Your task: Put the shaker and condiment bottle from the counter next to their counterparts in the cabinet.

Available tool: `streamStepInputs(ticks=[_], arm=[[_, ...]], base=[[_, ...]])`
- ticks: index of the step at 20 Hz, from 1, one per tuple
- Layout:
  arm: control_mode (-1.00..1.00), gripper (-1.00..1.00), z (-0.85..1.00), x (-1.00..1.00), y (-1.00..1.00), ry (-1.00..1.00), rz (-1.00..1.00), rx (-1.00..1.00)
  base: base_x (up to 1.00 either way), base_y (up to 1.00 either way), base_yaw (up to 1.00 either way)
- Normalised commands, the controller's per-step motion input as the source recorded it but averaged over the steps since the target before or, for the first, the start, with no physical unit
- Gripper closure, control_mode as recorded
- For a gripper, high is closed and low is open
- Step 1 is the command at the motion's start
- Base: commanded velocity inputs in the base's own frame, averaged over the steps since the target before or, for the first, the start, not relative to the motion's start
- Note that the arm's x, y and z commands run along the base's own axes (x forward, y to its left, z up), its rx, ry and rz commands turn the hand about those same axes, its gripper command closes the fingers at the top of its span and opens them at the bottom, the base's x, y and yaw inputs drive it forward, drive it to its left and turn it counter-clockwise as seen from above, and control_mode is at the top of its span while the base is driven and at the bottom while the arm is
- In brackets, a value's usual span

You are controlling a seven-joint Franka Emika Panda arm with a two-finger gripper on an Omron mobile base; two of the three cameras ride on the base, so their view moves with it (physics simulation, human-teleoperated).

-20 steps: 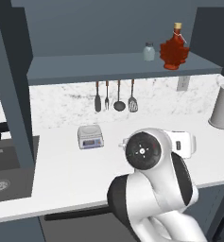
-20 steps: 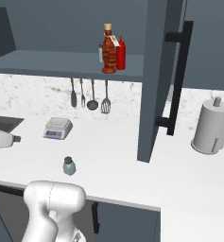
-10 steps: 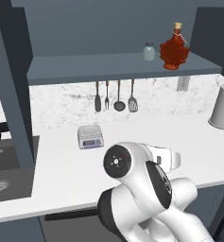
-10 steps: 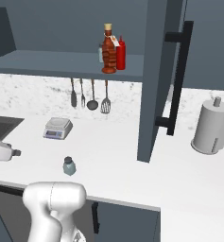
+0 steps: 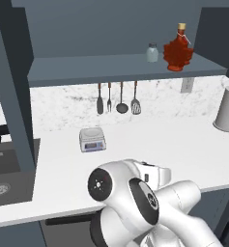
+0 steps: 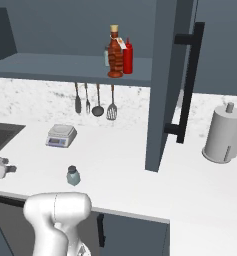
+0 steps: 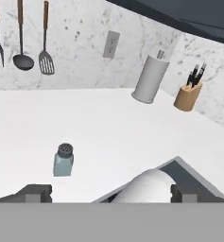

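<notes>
- Your gripper (image 7: pixel 111 191) hangs low over the counter (image 6: pixel 125 170) with its jaws spread wide and nothing between them; the two dark fingertips (image 7: pixel 35 191) stand far apart at the bottom of the hand view.
- The shaker (image 7: pixel 63 159) you want stands upright on the bare white counter, ahead of the gripper and off toward the left fingertip, clear of everything else. From the right base view it sits near the front edge (image 6: pixel 73 175), in front of the kitchen scale (image 6: pixel 60 135).
- The condiment bottle (image 5: pixel 177 48) already stands on the cabinet (image 5: pixel 116 67) shelf, just beside the second shaker (image 5: pixel 152 52) and the red squeeze bottle (image 6: pixel 128 56).
- Judge the shaker as light, rigid and smooth-sided: probably slick glass, and easy to knock over with a glancing finger.
- Take it across the body below the grey cap, jaws level and centred, so it cannot pivot or squirt out.
- Leave room on the shelf beside its twin; the leaf bottle stands close.
</notes>
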Motion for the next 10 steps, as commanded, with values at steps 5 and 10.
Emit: streamStepInputs(ticks=[5, 10], arm=[[-1.0, -1.0, -0.64, 0.03, 0.0, -0.04, -0.01, 0.0], [-1.0, -1.0, -0.53, 0.23, -0.2, -0.06, -0.01, 0.0]], base=[[0.0, 0.0, 0.0], [0.0, 0.0, 0.0]])
